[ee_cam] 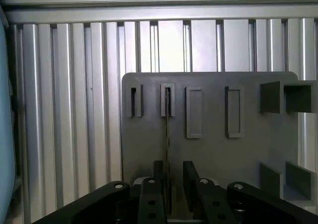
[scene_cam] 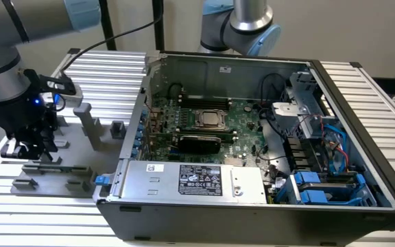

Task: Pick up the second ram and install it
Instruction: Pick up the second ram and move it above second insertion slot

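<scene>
The second ram (ee_cam: 167, 134) stands on edge in a slot of the grey holder plate (ee_cam: 248, 154), so it shows as one thin dark line running across the plate. It looks light and stiff but fragile. A board this thin would likely crack if twisted, so the safest hold is on its flat faces near the upper edge, clear of the contacts.

The pincer (ee_cam: 174, 170) is released, with one finger on each side of the stick and a gap showing on one side. Other raised slots and blocks on the holder plate crowd close, so a straight lift looks cleanest. The ribbed bench (ee_cam: 74, 110) lies beyond the holder plate, and the open computer case (scene_cam: 252, 128) stands just beside it.
</scene>
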`<control>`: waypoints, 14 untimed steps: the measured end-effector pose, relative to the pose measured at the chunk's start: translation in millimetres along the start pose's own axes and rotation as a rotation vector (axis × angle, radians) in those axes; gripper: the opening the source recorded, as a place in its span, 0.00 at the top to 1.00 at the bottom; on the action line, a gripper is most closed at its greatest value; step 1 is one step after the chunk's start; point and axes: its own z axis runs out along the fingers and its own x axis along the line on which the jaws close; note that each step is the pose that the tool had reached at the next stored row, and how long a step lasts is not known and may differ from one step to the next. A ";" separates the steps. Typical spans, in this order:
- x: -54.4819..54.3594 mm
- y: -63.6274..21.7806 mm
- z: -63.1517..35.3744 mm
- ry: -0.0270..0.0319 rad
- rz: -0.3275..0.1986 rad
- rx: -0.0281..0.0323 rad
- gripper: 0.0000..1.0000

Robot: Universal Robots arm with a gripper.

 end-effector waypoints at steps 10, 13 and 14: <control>0.2 -1.3 18.2 -0.0001 0.000 0.0007 0.70; 0.3 -1.6 23.6 -0.0001 0.000 0.0008 0.70; 0.3 -1.7 25.3 -0.0001 0.000 0.0008 0.70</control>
